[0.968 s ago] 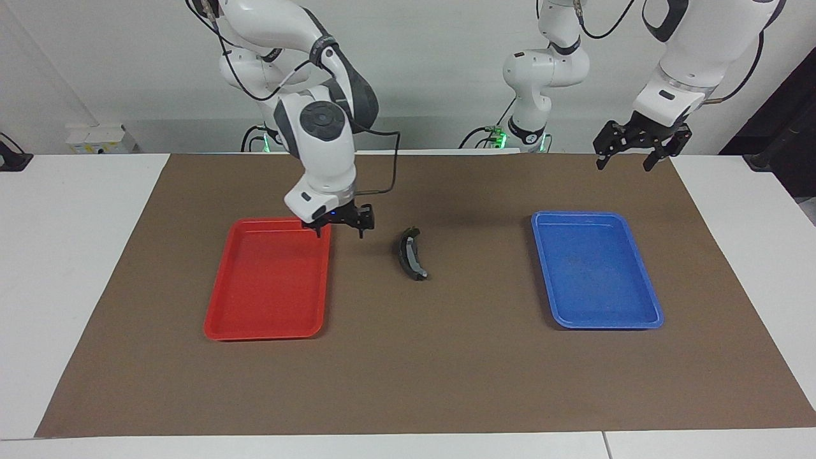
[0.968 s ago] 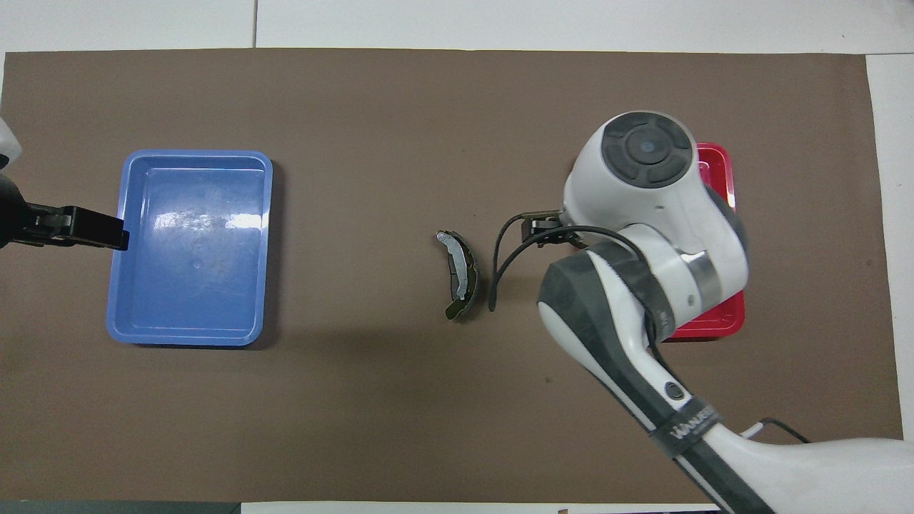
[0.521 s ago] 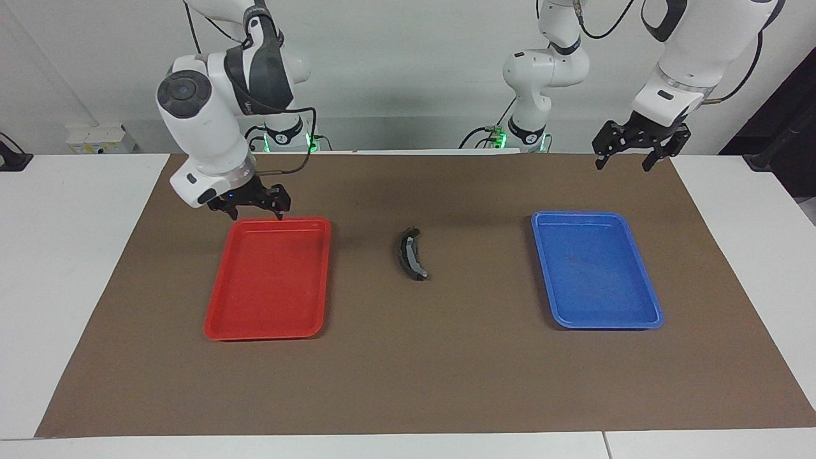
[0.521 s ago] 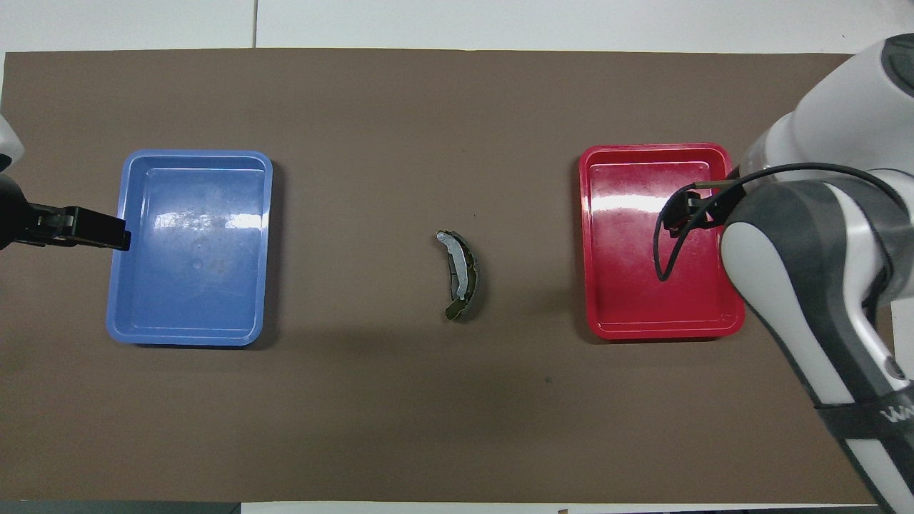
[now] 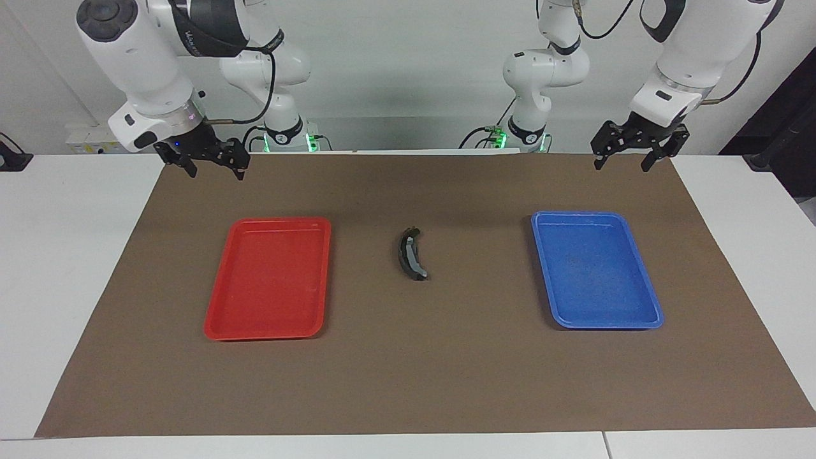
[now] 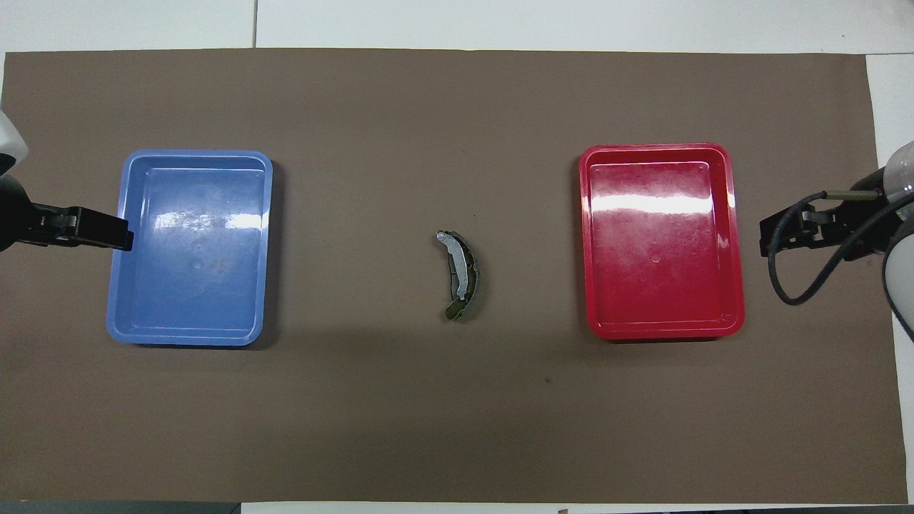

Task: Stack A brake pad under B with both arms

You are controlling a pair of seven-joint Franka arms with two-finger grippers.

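Note:
B, the dark crescent-curved piece with a lighter grey strip and tip, lies on the brown mat midway between the two trays; it also shows in the overhead view. A darker layer shows under its edge toward the right arm's end. I cannot make out the short A brake pad as a separate thing. My right gripper is open and empty, raised over the mat beside the red tray's outer side; it also shows in the overhead view. My left gripper is open and empty, raised by the blue tray's outer edge, and the left arm waits.
A red tray lies toward the right arm's end and a blue tray toward the left arm's end, both empty. The brown mat covers most of the white table.
My right arm has pulled back from beside the stack, past the red tray, up to the middle of the mat's side at its own end. The left arm and the pieces have not moved.

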